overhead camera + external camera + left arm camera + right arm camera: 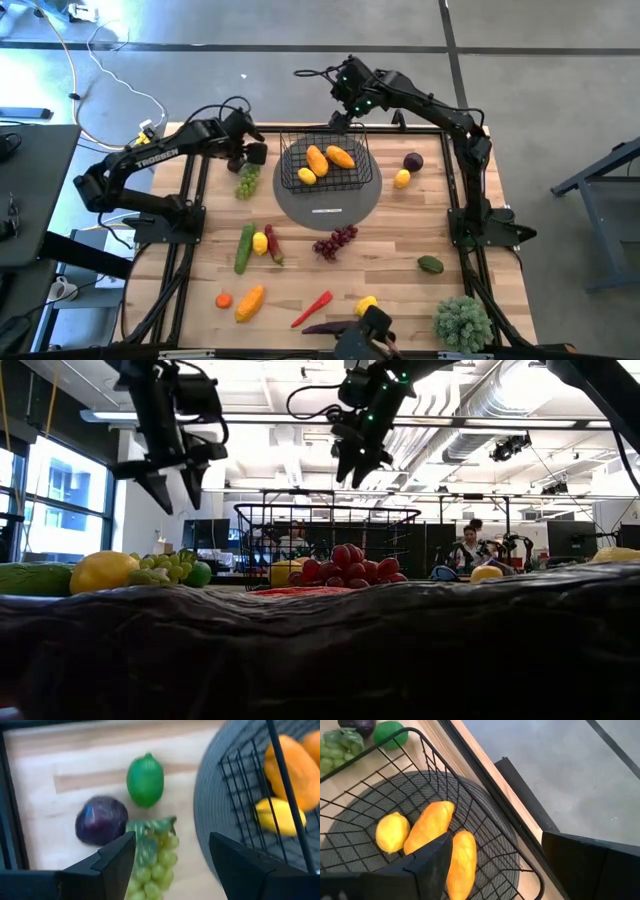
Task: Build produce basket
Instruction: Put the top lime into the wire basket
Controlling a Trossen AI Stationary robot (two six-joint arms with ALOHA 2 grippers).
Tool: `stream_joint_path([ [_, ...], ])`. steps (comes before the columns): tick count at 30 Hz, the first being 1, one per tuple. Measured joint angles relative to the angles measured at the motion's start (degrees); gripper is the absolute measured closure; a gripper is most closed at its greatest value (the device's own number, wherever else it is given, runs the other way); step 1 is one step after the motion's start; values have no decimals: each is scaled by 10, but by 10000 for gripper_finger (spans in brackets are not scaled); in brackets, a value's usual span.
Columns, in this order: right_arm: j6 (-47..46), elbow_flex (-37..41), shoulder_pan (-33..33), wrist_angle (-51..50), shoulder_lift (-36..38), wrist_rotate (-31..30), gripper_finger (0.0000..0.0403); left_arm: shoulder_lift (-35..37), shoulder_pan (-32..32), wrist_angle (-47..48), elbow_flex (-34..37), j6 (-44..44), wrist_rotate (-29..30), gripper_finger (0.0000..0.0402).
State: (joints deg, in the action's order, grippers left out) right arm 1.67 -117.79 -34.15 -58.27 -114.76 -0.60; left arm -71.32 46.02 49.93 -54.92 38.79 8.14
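Observation:
The black wire basket (328, 160) stands on the grey round mat (330, 200) and holds two orange pieces (431, 825) and a lemon (392, 832). My left gripper (250, 150) hangs open above the table, left of the basket. In the left wrist view the green grapes (156, 860) lie on the wood below its open fingers (172, 865), beside a lime (145, 779) and a purple round piece (101, 819). My right gripper (345, 115) hovers open over the basket's far rim (485, 802). In the low view both grippers (170, 485) (360, 460) are well above the table.
More produce lies on the near half of the table: cucumber (244, 248), lemon (260, 242), purple grapes (335, 240), red chilli (312, 309), eggplant (330, 326). A purple piece (413, 161) and a lemon (402, 179) sit right of the basket. A potted plant (462, 320) stands at the near right corner.

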Motion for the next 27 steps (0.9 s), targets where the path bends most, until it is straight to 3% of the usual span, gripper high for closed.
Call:
stream_joint_path([
  [9,-40,-1,0,-2,0,-3,114,-49,53,-79,10,-75,-4,158],
  [12,-48,-1,0,-3,0,-3,114,-78,70,-101,10,-99,-30,158],
  [27,-94,-1,0,-9,0,-3,114,-177,117,-123,10,-155,-65,158],
])
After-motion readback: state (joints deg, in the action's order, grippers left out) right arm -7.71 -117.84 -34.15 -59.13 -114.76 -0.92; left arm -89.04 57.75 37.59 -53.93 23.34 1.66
